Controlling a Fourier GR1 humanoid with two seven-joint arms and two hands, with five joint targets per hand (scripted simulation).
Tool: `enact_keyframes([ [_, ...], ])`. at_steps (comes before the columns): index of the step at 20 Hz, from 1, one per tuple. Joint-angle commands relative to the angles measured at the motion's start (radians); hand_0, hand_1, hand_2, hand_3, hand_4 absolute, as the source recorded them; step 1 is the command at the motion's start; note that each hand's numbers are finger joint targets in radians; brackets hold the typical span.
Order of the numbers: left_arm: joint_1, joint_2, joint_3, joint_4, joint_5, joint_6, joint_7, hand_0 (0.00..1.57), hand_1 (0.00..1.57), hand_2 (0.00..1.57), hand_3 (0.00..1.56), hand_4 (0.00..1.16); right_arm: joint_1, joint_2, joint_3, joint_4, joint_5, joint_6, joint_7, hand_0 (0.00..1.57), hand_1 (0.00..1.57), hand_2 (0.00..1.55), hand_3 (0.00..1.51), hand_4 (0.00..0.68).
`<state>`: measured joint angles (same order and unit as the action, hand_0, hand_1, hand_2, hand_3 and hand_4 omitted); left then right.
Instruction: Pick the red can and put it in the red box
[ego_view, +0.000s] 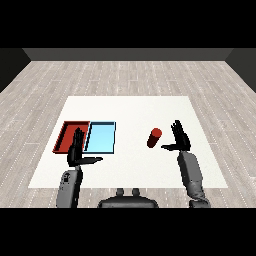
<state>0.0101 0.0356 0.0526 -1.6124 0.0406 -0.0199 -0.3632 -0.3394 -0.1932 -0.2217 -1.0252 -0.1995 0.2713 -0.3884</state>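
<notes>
Red is the colour that matters here, and we see it in two places well apart: the red can (154, 137) on the right half of the white bench (135, 110), and the red tray (64, 135) at the left, touching the side of the light blue tray (101, 138).

We judge the task to be at its very start. The can rests on the bench, seemingly leaning a little, and nothing holds it. The right hand (181, 138) is just beside it, on its right, with fingers straight and spread and the thumb reaching toward the can; a gap shows between hand and can. The left hand (76, 151) sits in front of the trays, fingers straight and apart as well, overlapping the near edge of the red tray in our view and carrying nothing.

What is left, as we read it: closing the right hand round the can, lifting it, carrying it across past the blue tray, and setting it down in the red one, which shows nothing inside.

We can read no brand, label or writing on the can, the trays or the bench.
</notes>
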Motion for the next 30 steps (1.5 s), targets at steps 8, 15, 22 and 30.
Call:
enact_keyframes([
  [8,0.017,-0.010,0.001,-0.057,0.032,0.008,0.049,0.00,0.00,0.00,0.00,0.00,-0.086,0.040,0.006,0.216,0.000,-0.008,-0.114,0.00,0.00,0.00,0.00,0.000],
  [15,-0.004,0.001,0.016,-0.008,0.036,-0.008,0.023,0.00,0.00,0.00,0.00,0.00,-0.137,0.055,0.005,0.333,-0.013,0.001,-0.152,0.00,0.00,0.00,0.00,0.000],
  [22,0.022,0.047,0.058,-0.025,0.095,-0.079,0.018,0.00,0.00,0.00,0.00,0.00,-0.203,0.052,-0.002,0.484,0.010,-0.014,-0.255,0.00,0.00,0.00,0.00,0.000],
  [30,0.006,0.025,0.038,-0.009,0.047,-0.036,0.000,0.00,0.00,0.00,0.00,0.00,-0.150,0.079,0.032,0.373,-0.020,-0.027,-0.174,0.00,0.00,0.00,0.00,0.000],
])
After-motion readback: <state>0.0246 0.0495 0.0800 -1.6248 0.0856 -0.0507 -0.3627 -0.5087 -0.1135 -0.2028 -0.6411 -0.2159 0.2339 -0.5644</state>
